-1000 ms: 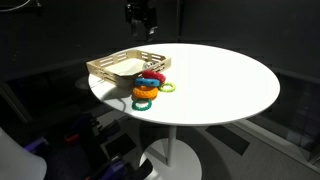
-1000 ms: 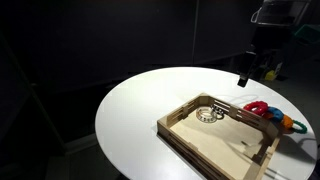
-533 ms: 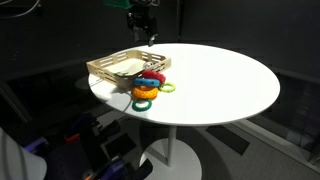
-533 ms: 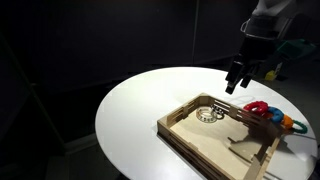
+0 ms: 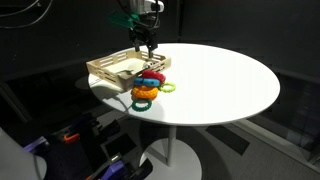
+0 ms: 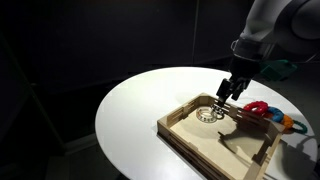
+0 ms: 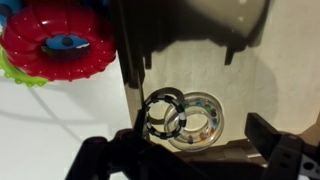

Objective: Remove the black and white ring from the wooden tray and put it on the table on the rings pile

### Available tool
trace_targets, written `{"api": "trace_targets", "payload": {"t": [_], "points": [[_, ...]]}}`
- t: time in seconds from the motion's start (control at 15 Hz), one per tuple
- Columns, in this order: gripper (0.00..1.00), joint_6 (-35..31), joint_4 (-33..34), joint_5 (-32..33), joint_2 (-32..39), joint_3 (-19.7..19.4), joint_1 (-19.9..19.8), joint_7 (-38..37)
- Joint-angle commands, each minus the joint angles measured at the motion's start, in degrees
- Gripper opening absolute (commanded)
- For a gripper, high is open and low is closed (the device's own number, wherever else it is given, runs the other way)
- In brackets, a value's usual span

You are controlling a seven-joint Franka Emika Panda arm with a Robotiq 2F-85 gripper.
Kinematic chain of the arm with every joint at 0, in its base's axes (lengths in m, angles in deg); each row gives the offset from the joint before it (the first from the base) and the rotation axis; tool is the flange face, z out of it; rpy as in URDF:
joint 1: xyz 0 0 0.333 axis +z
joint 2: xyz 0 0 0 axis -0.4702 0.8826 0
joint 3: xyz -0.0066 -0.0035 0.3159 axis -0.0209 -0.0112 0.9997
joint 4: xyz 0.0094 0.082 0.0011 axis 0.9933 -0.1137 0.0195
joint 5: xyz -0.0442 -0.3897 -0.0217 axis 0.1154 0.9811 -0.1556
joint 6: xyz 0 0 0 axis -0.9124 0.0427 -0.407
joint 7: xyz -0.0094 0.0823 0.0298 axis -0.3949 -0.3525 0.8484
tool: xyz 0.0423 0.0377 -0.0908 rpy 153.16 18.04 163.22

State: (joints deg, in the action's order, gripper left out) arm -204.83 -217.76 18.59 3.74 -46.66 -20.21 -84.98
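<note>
The black and white ring (image 7: 163,112) lies flat in a corner of the wooden tray (image 7: 240,80), overlapping a clear ring with coloured beads (image 7: 200,120). In an exterior view the two show as one small pale spot (image 6: 207,114) in the tray's (image 6: 215,145) far corner. My gripper (image 7: 194,130) is open and empty, a little above these rings, one finger to each side. It also shows in both exterior views (image 5: 143,42) (image 6: 227,92) over the tray's (image 5: 122,68) far end. The rings pile (image 5: 149,86) (image 6: 270,112) (image 7: 58,40) sits on the white table (image 5: 220,85) beside the tray.
A small light green ring (image 5: 168,88) lies on the table next to the pile. The tray's low slotted wall (image 7: 128,75) runs between the tray floor and the pile. The room around the table (image 6: 130,120) is dark.
My gripper has come down from well above the table to just over the tray's far corner, above the two rings. The rings and tray have not moved.
</note>
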Motion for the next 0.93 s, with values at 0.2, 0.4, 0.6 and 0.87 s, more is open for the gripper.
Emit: {"api": "trace_targets", "payload": {"t": [0.2, 0.4, 0.6, 0.87], "points": [[1.00, -6.7, 0.8, -0.6, 5.2, -0.1, 0.5, 0.3], [1.00, -8.6, 1.0, -1.0, 7.1, 0.1, 0.6, 0.5], [1.00, -10.0, 1.2, -1.0, 8.8, 0.2, 1.0, 0.3], [0.79, -10.8, 1.5, -0.5, 10.0, 0.2, 1.8, -0.1]]}}
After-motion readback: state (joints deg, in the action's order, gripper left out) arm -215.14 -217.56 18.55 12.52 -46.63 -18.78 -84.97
